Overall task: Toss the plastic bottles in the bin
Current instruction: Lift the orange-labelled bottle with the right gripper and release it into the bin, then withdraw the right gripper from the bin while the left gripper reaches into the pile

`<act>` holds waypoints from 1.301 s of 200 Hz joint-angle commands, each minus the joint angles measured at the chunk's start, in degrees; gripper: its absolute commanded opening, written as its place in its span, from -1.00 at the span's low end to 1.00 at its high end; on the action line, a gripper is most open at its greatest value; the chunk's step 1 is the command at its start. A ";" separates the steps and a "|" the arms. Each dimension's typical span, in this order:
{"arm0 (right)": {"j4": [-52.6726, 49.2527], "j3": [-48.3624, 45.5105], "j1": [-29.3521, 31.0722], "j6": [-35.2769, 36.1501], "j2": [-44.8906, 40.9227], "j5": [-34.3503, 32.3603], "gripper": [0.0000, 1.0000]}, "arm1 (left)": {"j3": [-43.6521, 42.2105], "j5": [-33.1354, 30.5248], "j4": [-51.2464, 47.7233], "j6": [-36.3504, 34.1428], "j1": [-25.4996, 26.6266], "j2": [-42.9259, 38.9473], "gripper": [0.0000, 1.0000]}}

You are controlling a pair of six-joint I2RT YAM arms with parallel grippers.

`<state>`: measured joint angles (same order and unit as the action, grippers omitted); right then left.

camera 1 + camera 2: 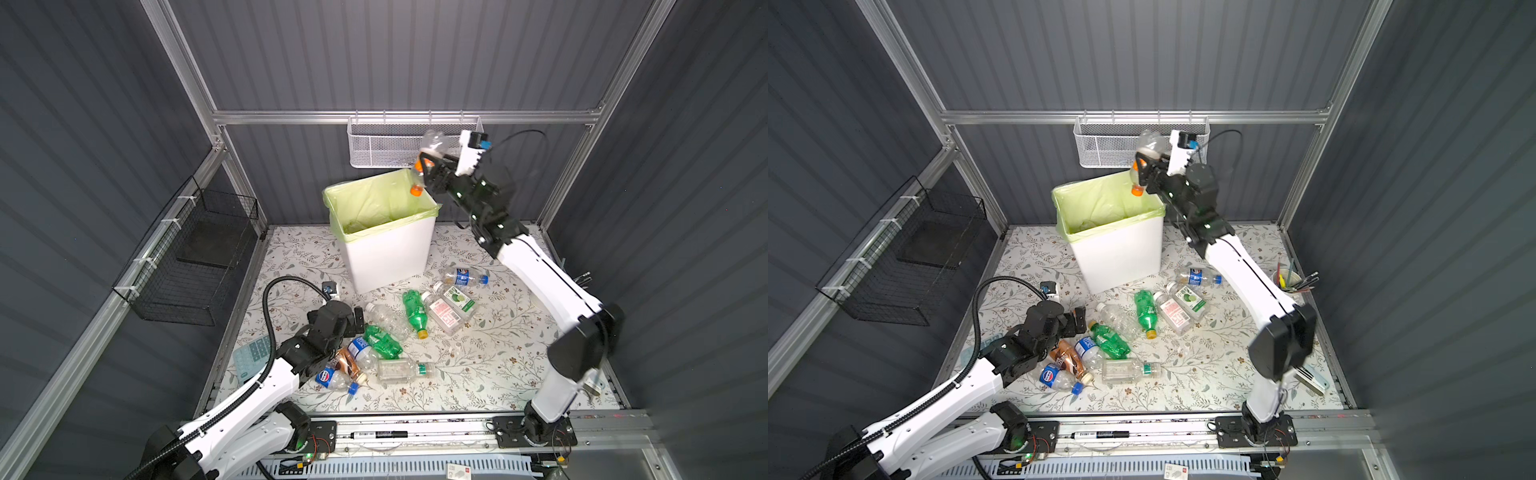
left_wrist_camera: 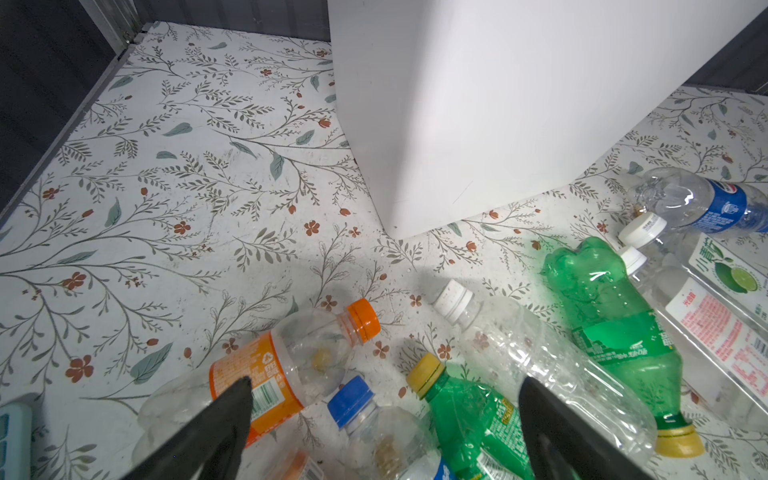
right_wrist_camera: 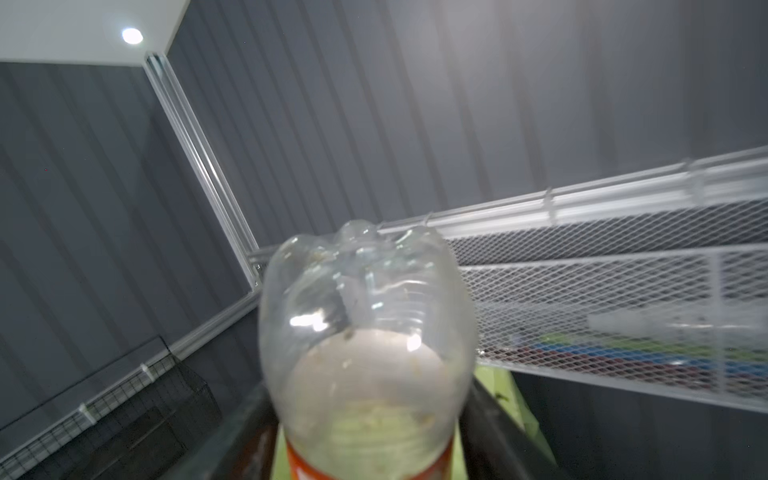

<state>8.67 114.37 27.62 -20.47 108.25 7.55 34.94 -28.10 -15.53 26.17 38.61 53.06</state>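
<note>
Above the rear right rim of the bin (image 1: 386, 257), the right gripper (image 1: 426, 164) has its jaws on either side of a clear bottle (image 1: 434, 143) turned upside down, its orange cap lowest and hanging just over the bin's pale green liner (image 1: 365, 199). In the right wrist view the bottle's base (image 3: 365, 332) fills the middle with a dark jaw on each flank. Whether they pinch it or have let it go, I cannot tell.

In front of the bin and towards its left, the left gripper (image 1: 359, 320) sits low over the floral surface (image 1: 478, 365), jaws released and spread wide with nothing clamped between them. In the left wrist view they frame an orange-labelled bottle (image 2: 282, 365) lying near the bin's front corner (image 2: 478, 104).

The other bottles lie on the surface in front of the bin. Among them are a green bottle (image 1: 415, 311) with a yellow cap and a blue-labelled bottle (image 1: 463, 277) near the bin's right front.
</note>
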 commanded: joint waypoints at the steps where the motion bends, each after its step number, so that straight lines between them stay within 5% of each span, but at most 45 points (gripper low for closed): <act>1: -15.64 7.33 0.74 2.07 2.36 2.73 0.98 | 0.60 -0.98 -1.86 0.15 0.41 -0.51 0.99; 74: -6.58 -17.21 0.57 6.93 -16.14 -7.00 0.98 | 0.91 -2.07 -2.07 -1.93 1.31 -1.52 1.00; 171: -1.27 -55.57 -5.45 1.31 -31.70 -3.79 0.98 | 1.23 -8.73 -10.90 3.30 2.43 -2.16 1.00; 204: -2.01 -65.45 -8.22 -1.53 -36.27 -5.42 0.98 | 1.48 -1.55 -8.38 5.23 2.51 0.29 0.99; 260: -3.16 -77.99 -14.07 -4.87 -43.76 -6.44 0.98 | 8.00 -2.23 -4.81 -16.12 18.89 11.11 0.99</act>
<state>5.58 39.44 15.84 -22.92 66.61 2.09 37.50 -30.61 -21.26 21.69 52.53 59.11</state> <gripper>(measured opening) 0.991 0.997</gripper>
